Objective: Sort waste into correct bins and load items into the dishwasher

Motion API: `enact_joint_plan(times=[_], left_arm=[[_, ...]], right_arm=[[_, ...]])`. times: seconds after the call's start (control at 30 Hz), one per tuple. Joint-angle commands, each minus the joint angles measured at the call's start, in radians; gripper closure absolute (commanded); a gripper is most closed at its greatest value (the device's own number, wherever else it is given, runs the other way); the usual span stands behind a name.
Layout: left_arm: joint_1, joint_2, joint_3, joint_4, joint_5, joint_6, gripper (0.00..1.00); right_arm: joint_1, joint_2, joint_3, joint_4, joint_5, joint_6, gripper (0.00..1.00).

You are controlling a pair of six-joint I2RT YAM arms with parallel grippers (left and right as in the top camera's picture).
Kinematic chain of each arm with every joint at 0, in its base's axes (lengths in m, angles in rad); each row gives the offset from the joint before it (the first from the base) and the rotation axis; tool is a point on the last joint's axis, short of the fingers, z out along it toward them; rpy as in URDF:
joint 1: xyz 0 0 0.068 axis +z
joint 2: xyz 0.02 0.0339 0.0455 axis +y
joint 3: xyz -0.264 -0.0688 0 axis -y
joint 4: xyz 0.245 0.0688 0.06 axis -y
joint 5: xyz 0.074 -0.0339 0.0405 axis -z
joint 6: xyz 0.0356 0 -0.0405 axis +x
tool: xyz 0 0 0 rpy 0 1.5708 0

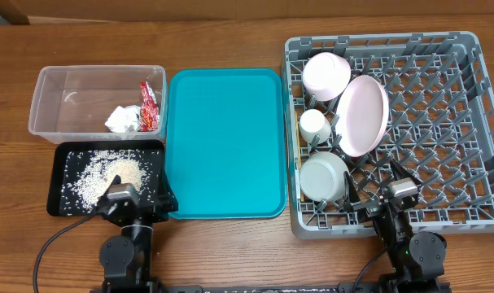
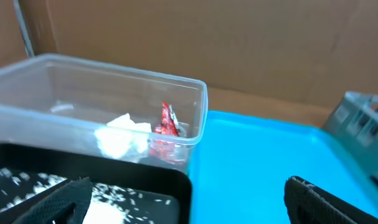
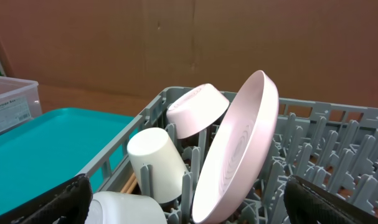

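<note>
Pink plate [image 1: 362, 114] leans on edge in the grey dish rack [image 1: 409, 39], beside a white cup [image 1: 314, 124]; left pincer [image 2: 189, 208] and right pincer [image 3: 189, 208] gape apart.

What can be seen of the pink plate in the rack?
The pink plate is round, matte and plastic-looking, with faint concentric rings on one face. It stands on edge, tilted, slotted in the left half of the grey rack, beside a white cup and a pale bowl. Whether it touches them cannot be told.
</note>
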Motion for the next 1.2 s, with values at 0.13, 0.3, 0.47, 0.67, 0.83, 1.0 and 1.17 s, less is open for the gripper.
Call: enact_joint_plan(times=[0.13,0.3,0.47,0.67,0.83,1.0,1.17], left_arm=[[-0.037,-0.013,-0.008,0.01,-0.04,0.149,0.0],[-0.037,-0.013,-0.008,0.01,-0.024,0.15,0.0],[-0.037,-0.013,-0.008,0.01,-0.024,0.15,0.0],[-0.036,-0.012,-0.008,0.009,-0.024,0.15,0.0],[-0.036,-0.012,-0.008,0.01,-0.024,0.15,0.0],[-0.036,-0.012,-0.008,0.009,-0.024,0.15,0.0],[-0.036,-0.012,-0.008,0.009,-0.024,0.15,0.0]], right_arm=[[-0.004,-0.012,-0.01,0.005,-0.006,0.0,0.0],[-0.004,-0.012,-0.01,0.005,-0.006,0.0,0.0],[-0.004,-0.012,-0.01,0.005,-0.006,0.0,0.0],[-0.004,-0.012,-0.01,0.005,-0.006,0.0,0.0],[-0.004,-0.012,-0.01,0.005,-0.006,0.0,0.0],[-0.004,-0.012,-0.01,0.005,-0.006,0.0,0.0],[-0.004,-0.012,-0.01,0.005,-0.006,0.0,0.0]])
